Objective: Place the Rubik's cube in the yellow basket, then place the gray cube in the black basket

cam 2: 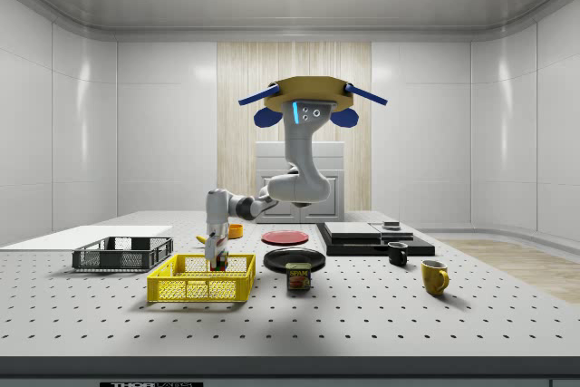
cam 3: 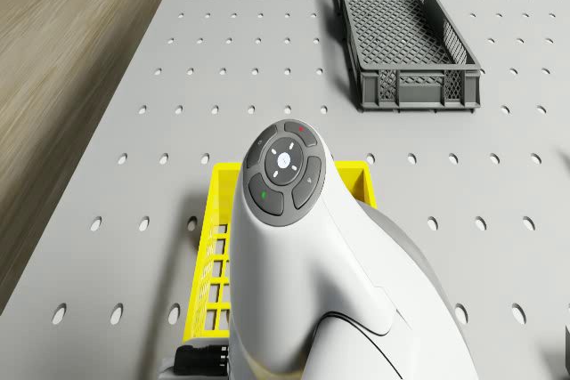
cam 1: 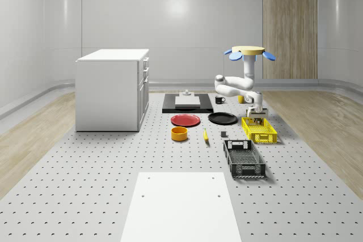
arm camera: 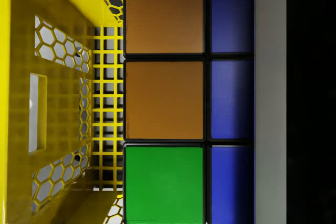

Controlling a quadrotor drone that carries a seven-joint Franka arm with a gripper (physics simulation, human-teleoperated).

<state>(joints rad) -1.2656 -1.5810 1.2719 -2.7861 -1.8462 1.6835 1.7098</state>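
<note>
The drone (cam 2: 304,97) hovers over the table (cam 1: 85,185). Its gripper (cam 2: 217,258) holds the cube (arm camera: 164,98) tight (orange, green, blue squares) inside the yellow basket (cam 2: 201,288).

The Rubik's cube (arm camera: 173,103), gripped in the claw (cam 2: 217,260), is showing smooth, glossy stickers in orange, green and blue, set in black plastic. Around and beneath the claw, the yellow basket (cam 2: 201,280) is looking like moulded plastic with honeycomb-patterned walls and a lattice floor, faintly shiny. Beyond it, the black basket (cam 3: 405,28) is showing matt dark-grey plastic mesh. Under both, the table (cam 1: 85,179) is reading as matt grey metal dotted with holes. The arm (cam 3: 294,264) above the claw is gleaming as smooth white plastic. Farther off, the red plate (cam 1: 185,120) and black plate (cam 1: 222,118) are looking glossy.
</note>
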